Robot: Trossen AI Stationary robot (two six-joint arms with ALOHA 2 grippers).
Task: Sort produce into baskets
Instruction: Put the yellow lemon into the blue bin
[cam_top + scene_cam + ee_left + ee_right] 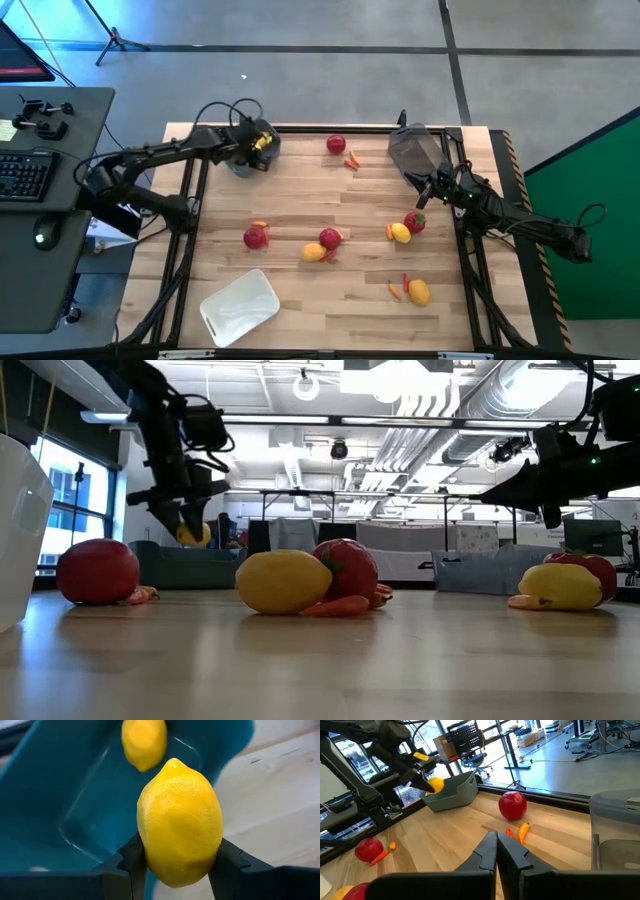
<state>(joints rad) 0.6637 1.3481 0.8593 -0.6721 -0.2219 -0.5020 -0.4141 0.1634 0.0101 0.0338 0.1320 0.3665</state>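
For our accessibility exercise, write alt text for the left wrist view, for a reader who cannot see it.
A yellow lemon is clamped between the left gripper's two dark fingers, held above the blue-grey basket. A second lemon already lies inside that basket, and the light wooden table shows beside it.

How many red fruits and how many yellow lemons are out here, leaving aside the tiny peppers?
Red fruits: 4
Lemons on the table: 3
Lemon in the left gripper jaws, at the blue-grey basket: 1
Total: 8
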